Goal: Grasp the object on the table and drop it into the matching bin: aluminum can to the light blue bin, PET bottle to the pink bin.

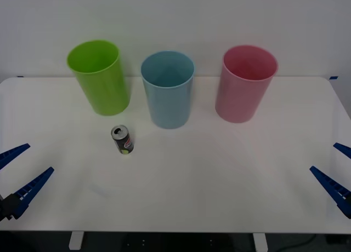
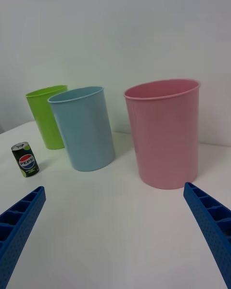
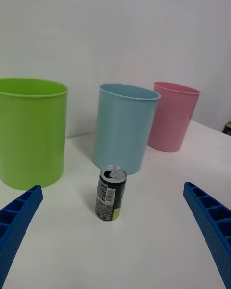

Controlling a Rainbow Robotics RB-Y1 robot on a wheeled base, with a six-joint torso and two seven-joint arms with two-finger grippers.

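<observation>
Front view: the aluminum can (image 1: 123,139) stands upright on the white bench (image 1: 219,181), just near of the gap between the lime green bin (image 1: 100,76) and the light blue bin (image 1: 168,89) — the pink bin (image 1: 245,91) stands to the right. The left hand (image 1: 15,172) and the right hand (image 1: 335,170) wait at the near corners, fingers apart.

Right wrist view: blue fingers (image 2: 211,226) spread wide, the pink bin nearest.

Left wrist view: fingers (image 3: 17,221) apart — the can upright ahead, untouched.

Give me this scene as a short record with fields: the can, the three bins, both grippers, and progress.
can: aluminum can upright on the table, in front of the gap between the lime green bin and the light blue bin
bins: lime green, light blue, pink bin, in a row from robot's left to right
left gripper: open, at the table's left edge
right gripper: open, at the right edge
progress: can not yet grasped
</observation>
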